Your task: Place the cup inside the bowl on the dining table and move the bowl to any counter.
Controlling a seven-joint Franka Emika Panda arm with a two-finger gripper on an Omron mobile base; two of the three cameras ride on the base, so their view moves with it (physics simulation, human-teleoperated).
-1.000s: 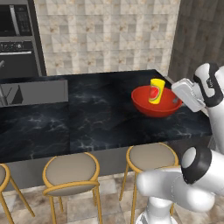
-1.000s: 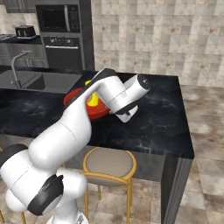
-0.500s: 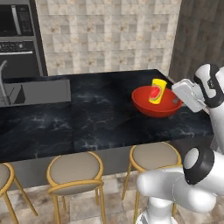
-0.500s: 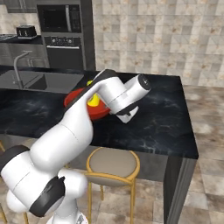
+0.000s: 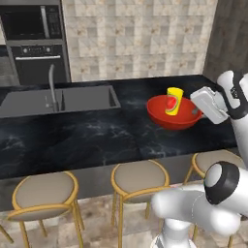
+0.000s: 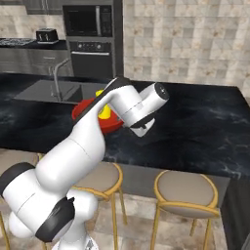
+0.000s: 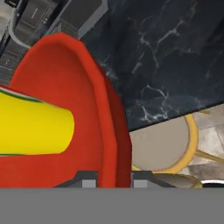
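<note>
Meanwhile the whole scene has slid sideways in both base views since a second ago: the sink [image 5: 63,99] now shows beside the bowl [image 5: 169,116], so the base is driving, not the things. The cup [image 5: 174,100] stands inside the bowl, tilted a little, so that step looks done. In the hand view the gripper [image 7: 110,181] straddles the bowl's rim, narrowly open and clamped on it. Judging by this, the bowl is being carried off toward a counter; whether it clears the tabletop [image 5: 87,140] I cannot tell.
</note>
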